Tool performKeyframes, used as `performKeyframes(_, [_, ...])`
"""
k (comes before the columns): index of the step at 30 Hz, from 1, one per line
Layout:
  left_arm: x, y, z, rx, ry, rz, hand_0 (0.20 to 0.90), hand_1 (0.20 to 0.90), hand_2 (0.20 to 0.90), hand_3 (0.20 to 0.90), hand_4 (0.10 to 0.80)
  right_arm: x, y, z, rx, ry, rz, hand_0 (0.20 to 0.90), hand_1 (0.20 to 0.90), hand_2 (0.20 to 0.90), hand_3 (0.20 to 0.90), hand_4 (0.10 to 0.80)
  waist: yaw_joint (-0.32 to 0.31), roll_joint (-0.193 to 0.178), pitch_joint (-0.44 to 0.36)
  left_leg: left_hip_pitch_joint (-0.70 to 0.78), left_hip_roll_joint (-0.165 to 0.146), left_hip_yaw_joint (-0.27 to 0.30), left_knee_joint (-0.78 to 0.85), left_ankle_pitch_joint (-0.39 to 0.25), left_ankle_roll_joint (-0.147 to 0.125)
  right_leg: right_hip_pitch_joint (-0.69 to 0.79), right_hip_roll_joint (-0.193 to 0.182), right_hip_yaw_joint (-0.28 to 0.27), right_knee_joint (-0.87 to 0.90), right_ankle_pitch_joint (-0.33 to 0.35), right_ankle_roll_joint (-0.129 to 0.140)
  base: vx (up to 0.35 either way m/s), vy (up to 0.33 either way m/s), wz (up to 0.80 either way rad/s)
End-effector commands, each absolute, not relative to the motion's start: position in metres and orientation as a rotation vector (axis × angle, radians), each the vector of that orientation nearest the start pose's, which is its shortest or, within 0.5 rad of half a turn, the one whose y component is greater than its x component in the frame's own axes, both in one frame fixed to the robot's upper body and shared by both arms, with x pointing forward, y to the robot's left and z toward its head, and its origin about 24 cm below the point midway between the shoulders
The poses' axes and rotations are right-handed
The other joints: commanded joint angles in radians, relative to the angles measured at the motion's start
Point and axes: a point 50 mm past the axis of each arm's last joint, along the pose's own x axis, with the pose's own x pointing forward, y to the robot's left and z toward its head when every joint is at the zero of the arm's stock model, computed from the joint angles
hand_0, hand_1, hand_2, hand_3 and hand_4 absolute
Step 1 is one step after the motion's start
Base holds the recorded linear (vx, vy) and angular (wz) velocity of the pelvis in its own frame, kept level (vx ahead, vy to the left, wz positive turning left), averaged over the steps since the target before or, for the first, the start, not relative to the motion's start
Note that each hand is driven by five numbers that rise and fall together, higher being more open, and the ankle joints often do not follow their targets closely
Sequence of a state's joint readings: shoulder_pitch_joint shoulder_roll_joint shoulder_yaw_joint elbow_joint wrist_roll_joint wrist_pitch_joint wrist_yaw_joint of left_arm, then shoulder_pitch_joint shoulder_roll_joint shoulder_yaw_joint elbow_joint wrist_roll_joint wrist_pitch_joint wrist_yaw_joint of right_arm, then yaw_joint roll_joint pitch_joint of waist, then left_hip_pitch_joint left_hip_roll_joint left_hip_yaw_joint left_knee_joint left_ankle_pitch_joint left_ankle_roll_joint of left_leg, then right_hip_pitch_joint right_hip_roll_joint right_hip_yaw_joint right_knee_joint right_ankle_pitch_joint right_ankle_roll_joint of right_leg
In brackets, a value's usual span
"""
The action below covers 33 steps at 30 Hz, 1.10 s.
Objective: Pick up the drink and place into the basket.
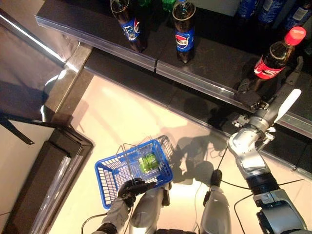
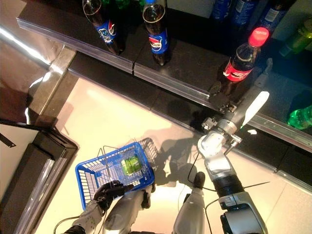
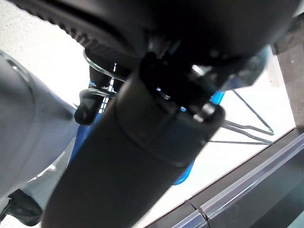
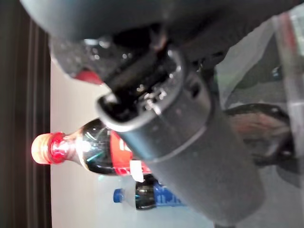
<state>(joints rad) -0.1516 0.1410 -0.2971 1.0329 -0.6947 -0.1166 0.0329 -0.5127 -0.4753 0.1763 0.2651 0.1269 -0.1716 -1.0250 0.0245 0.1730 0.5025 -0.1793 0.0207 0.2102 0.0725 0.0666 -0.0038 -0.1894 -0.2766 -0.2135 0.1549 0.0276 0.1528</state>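
Left hand (image 1: 131, 189): fingers curled round the wire handle of the blue basket (image 1: 109, 168), which holds a green drink (image 1: 147, 162) and hangs above the floor (image 1: 117, 117). Shelf (image 1: 204, 73): two blue-labelled cola bottles (image 1: 184, 36) stand at its left. Right hand (image 1: 251, 97): reaches the base of the red-capped cola bottle (image 1: 273, 61); its fingers are spread open, not yet closed about it, though contact is poorly seen.
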Motion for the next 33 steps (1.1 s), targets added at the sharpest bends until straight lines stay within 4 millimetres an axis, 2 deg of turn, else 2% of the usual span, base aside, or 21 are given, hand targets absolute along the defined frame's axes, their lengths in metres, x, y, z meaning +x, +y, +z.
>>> performKeyframes(1, [0.137, 0.163, -0.147, -0.325, 0.936, 0.120, 0.300, 0.300, 0.300, 0.200, 0.100, 0.319, -0.228, 0.231, -0.063, -0.810, -0.816, 0.900, 0.900, 0.900, 0.900, 0.800, 0.023, -0.015, -0.041, -0.045, 0.058, -0.052, 0.190, -0.084, -0.081, -0.024, -0.038, -0.027, 0.047, 0.009, -0.053, 0.000, 0.000, 0.00])
performKeyframes(11, [0.140, 0.162, -0.146, -0.336, 0.939, 0.103, 0.300, 0.300, 0.300, 0.200, 0.100, 0.329, -0.227, 0.254, -0.011, -0.827, -0.752, 0.900, 0.900, 0.900, 0.900, 0.800, 0.035, -0.005, -0.026, -0.064, 0.055, -0.068, 0.228, -0.080, -0.084, -0.034, -0.036, -0.025, 0.074, -0.005, -0.063, 0.000, 0.000, 0.00])
performKeyframes(15, [0.142, 0.162, -0.146, -0.342, 0.942, 0.104, 0.300, 0.300, 0.300, 0.200, 0.100, 0.331, -0.226, 0.256, 0.023, -0.817, -0.741, 0.900, 0.900, 0.900, 0.900, 0.800, 0.037, -0.006, -0.022, -0.069, 0.056, -0.070, 0.236, -0.078, -0.083, -0.037, -0.036, -0.025, 0.080, -0.008, -0.066, 0.002, -0.005, 0.02])
performKeyframes(23, [0.144, 0.161, -0.145, -0.347, 0.942, 0.103, 0.300, 0.300, 0.300, 0.200, 0.100, 0.339, -0.239, 0.253, 0.192, -0.740, -0.783, 0.900, 0.900, 0.900, 0.900, 0.800, 0.042, -0.004, -0.015, -0.077, 0.060, -0.075, 0.250, -0.073, -0.084, -0.042, -0.035, -0.025, 0.095, -0.013, -0.071, 0.004, -0.001, 0.03])
performKeyframes(24, [0.144, 0.161, -0.145, -0.347, 0.941, 0.101, 0.300, 0.300, 0.300, 0.200, 0.100, 0.340, -0.241, 0.253, 0.197, -0.737, -0.785, 0.754, 0.754, 0.754, 0.730, 0.630, 0.044, -0.004, -0.014, -0.077, 0.060, -0.076, 0.250, -0.072, -0.085, -0.040, -0.035, -0.027, 0.095, -0.014, -0.072, 0.000, 0.000, 0.00])
performKeyframes(25, [0.144, 0.162, -0.145, -0.347, 0.940, 0.098, 0.300, 0.300, 0.300, 0.200, 0.100, 0.342, -0.241, 0.256, 0.191, -0.732, -0.784, 0.552, 0.552, 0.552, 0.494, 0.394, 0.046, -0.002, -0.013, -0.077, 0.059, -0.078, 0.251, -0.070, -0.085, -0.040, -0.034, -0.027, 0.096, -0.014, -0.073, 0.000, 0.000, 0.00])
performKeyframes(26, [0.144, 0.162, -0.145, -0.348, 0.940, 0.098, 0.300, 0.300, 0.300, 0.200, 0.100, 0.343, -0.242, 0.258, 0.188, -0.731, -0.780, 0.300, 0.300, 0.300, 0.200, 0.100, 0.047, 0.000, -0.012, -0.078, 0.059, -0.079, 0.254, -0.067, -0.085, -0.041, -0.035, -0.028, 0.099, -0.014, -0.074, 0.000, 0.000, 0.00])
performKeyframes(33, [0.148, 0.163, -0.143, -0.349, 0.912, 0.099, 0.300, 0.300, 0.300, 0.200, 0.100, 0.347, -0.248, 0.268, 0.162, -0.746, -0.779, 0.300, 0.300, 0.300, 0.200, 0.100, 0.054, 0.004, -0.013, -0.083, 0.055, -0.086, 0.264, -0.065, -0.084, -0.046, -0.035, -0.026, 0.111, -0.020, -0.077, 0.000, 0.000, 0.00])
